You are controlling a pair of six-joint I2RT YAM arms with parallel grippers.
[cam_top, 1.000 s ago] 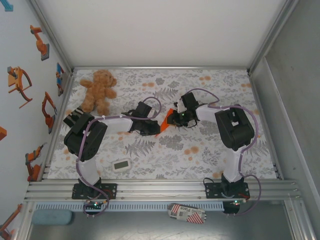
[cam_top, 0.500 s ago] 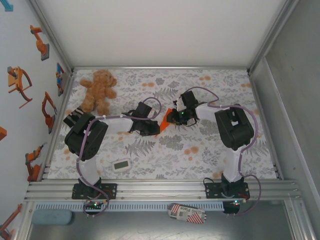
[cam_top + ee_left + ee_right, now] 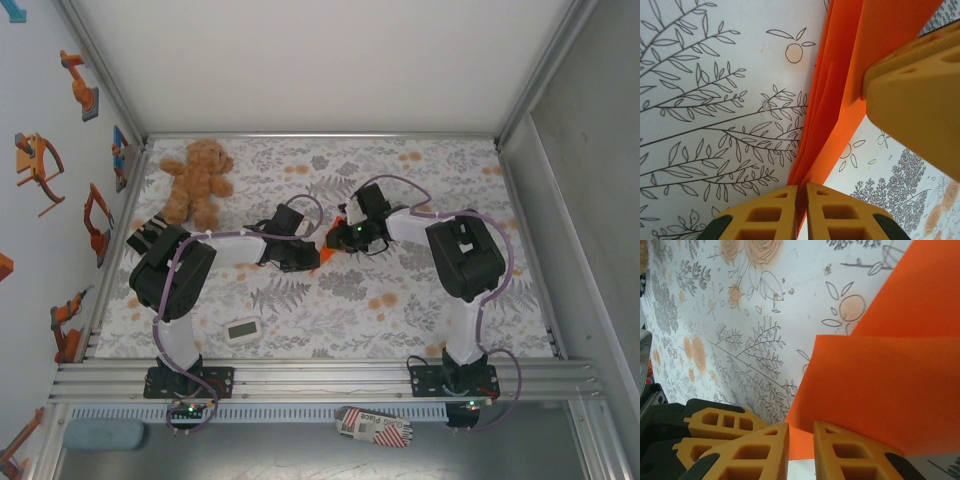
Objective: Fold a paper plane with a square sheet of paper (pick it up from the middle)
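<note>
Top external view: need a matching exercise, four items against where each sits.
Items:
1. teddy bear
2. white timer
3. orange paper
4. red-and-white packet

Places:
A. below the front rail, off the table
B. table's far left
C. table's middle, folded
D. table's near left

Pairs: 1-B; 2-D; 3-C; 4-A
</note>
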